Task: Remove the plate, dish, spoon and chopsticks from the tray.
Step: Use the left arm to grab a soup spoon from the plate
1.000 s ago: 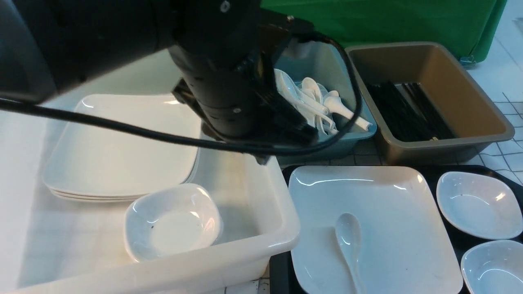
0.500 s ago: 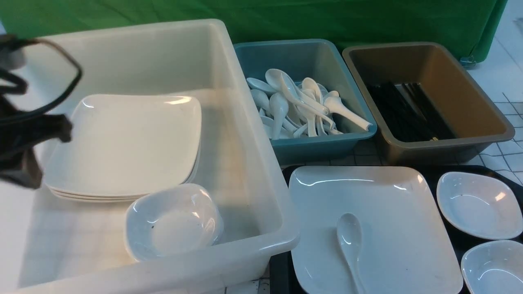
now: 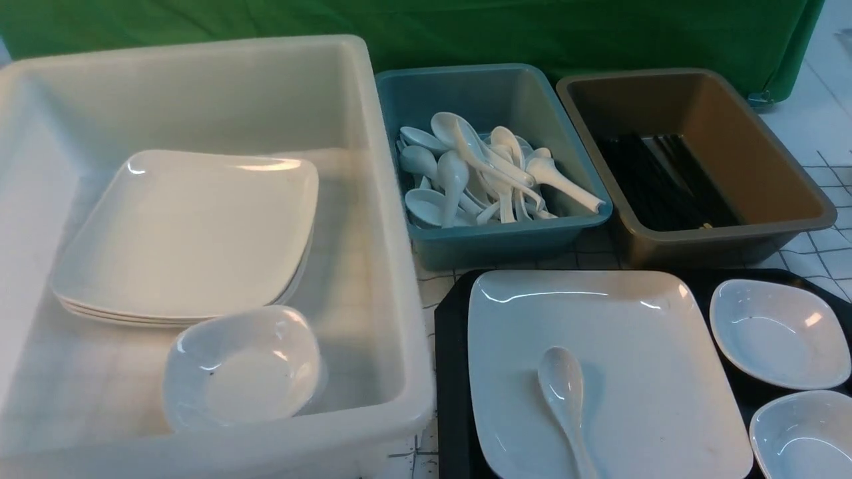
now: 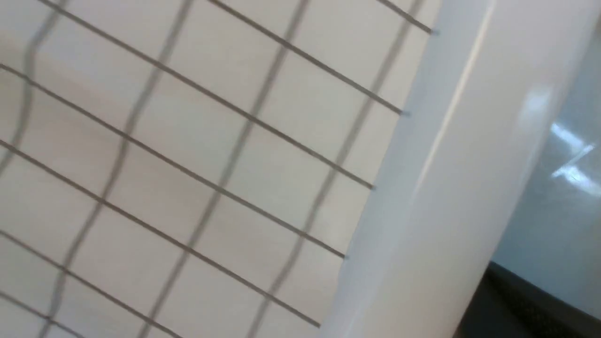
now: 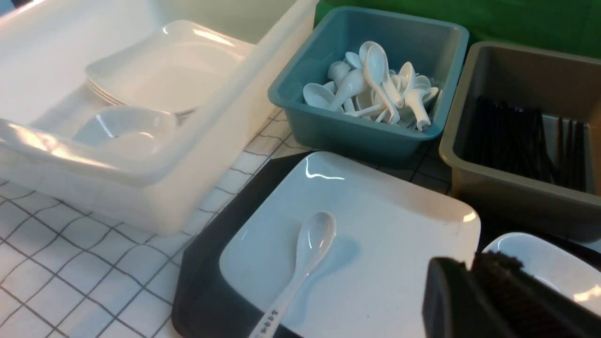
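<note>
The black tray (image 3: 451,372) lies at the front right. On it sits the large white square plate (image 3: 632,332) with the white spoon (image 3: 562,389) lying in it, handle toward me. Two small white dishes (image 3: 775,332) (image 3: 805,432) sit on the tray to the plate's right. No chopsticks show on the tray. Neither gripper shows in the front view. My right gripper (image 5: 474,267) hangs back from the tray; only dark finger parts show. My left gripper (image 4: 526,300) shows as a dark edge beside the white tub's wall (image 4: 446,188).
The big white tub (image 3: 200,60) at the left holds a stack of plates (image 3: 186,233) and a small dish (image 3: 243,372). The blue tub (image 3: 506,243) holds several spoons. The brown tub (image 3: 719,246) holds black chopsticks (image 3: 659,179). A green cloth hangs behind.
My left arm, which filled the middle of the front view, swung left and out of sight. The white tub and what is in it shifted left, uncovering the tray's left edge.
</note>
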{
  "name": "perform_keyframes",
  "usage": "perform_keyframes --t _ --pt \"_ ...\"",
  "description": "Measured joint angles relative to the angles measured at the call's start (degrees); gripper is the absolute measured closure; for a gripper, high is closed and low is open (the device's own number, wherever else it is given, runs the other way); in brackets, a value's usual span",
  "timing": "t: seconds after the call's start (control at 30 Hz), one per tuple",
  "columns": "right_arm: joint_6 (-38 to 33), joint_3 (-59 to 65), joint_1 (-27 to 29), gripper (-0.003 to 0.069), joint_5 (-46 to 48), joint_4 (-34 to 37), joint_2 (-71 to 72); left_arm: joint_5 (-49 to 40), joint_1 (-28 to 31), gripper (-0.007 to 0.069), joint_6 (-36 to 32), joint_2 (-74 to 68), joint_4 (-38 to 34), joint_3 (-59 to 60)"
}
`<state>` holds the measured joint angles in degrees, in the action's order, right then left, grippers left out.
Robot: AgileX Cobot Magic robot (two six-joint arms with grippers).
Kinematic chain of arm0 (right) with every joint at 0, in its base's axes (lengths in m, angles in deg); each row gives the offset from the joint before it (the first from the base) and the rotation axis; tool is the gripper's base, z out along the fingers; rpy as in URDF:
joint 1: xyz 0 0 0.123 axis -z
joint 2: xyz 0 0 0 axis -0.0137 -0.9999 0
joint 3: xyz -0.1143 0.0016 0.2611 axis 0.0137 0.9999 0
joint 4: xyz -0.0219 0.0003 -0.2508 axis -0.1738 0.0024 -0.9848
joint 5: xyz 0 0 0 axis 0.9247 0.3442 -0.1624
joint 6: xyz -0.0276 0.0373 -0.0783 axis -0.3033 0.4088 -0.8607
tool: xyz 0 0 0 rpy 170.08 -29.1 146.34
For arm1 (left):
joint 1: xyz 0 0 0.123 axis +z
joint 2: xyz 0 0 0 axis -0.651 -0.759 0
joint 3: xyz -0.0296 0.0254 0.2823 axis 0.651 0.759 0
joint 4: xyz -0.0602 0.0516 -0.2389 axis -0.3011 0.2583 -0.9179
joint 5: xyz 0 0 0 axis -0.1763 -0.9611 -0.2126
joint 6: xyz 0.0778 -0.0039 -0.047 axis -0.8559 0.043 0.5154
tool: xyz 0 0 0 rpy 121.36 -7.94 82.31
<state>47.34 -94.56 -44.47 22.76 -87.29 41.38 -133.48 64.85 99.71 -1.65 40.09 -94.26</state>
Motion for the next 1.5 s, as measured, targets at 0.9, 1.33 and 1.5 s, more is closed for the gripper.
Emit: perform_keyframes --t 0.9,1.33,1.5 --pt "2.59 0.00 0.00 0.0533 0.00 0.18 0.00 -8.46 -12.62 0.0624 -23.13 8.19 -50.29 -14.58" --pt "3.74 0.00 0.00 0.0533 -1.53 0.18 0.00 6.13 -68.22 0.0485 11.84 -9.45 -29.50 -16.40" --pt "4.55 0.00 0.00 0.0533 -1.95 0.18 0.00 4.90 -72.73 0.0398 13.57 -22.93 -29.67 -25.80"
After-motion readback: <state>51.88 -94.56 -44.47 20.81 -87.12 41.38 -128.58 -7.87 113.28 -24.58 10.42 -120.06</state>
